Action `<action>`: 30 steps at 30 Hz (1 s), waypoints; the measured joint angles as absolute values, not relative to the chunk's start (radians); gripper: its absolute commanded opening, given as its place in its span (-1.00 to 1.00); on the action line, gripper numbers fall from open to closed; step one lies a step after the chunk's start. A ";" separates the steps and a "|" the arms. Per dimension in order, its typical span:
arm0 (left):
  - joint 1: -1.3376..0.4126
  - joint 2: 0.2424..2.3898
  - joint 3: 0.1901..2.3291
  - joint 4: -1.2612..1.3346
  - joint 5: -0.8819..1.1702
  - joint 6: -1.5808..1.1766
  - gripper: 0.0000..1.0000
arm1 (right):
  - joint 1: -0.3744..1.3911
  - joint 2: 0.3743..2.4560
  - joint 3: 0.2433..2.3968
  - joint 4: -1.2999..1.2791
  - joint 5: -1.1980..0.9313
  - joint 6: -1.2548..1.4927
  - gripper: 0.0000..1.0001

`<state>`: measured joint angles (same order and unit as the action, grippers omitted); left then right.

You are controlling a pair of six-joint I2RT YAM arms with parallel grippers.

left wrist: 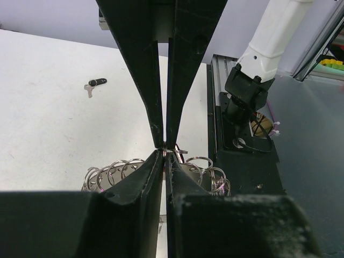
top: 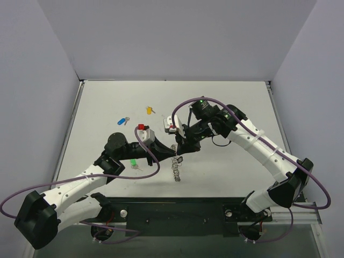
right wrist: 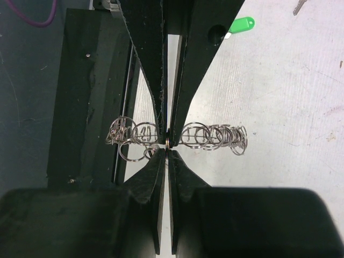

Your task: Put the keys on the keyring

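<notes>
The left gripper [left wrist: 165, 150] and the right gripper [right wrist: 168, 142] meet above the middle of the bench [top: 231, 172]. Both have the keyring [right wrist: 209, 137] between them.

**Gripper state**
- Left gripper: jaws drawn almost together, pinching a thin wire loop of the keyring at the fingertips.
- Right gripper: jaws fully closed on a loop near the middle of the keyring.

**Position of the task items**
- The keyring is raised off the bench and hangs from the two grips as a band of coiled silver loops.
- The blue key [top: 123, 120] and the yellow key [top: 149, 110] lie on the bench, far and left of the grippers.
- The green key [top: 134, 162] lies nearer, just beside the left arm.
- All three are apart from the keyring.

**Progress**
- Done: the keyring is picked up and held from both sides.
- Not done: no coloured key head shows on the keyring in any view, so threading appears not yet begun.
- Remaining, as a judgement: one gripper must let go, fetch each key in turn and work it onto a loop.
</notes>
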<state>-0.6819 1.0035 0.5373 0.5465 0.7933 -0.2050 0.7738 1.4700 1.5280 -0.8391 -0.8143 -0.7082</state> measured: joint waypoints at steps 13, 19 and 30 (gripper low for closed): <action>-0.686 1.014 0.543 0.543 0.799 -0.210 -1.00 | 0.774 1.470 1.528 -0.845 -0.807 -0.690 -0.60; -0.688 0.954 0.448 0.670 0.685 -0.288 -1.00 | 0.750 1.468 1.528 -0.798 -0.845 -0.638 -0.34; -0.691 0.948 0.256 1.095 0.374 -0.543 -1.00 | 0.710 1.436 1.512 -0.660 -0.874 -0.457 -0.22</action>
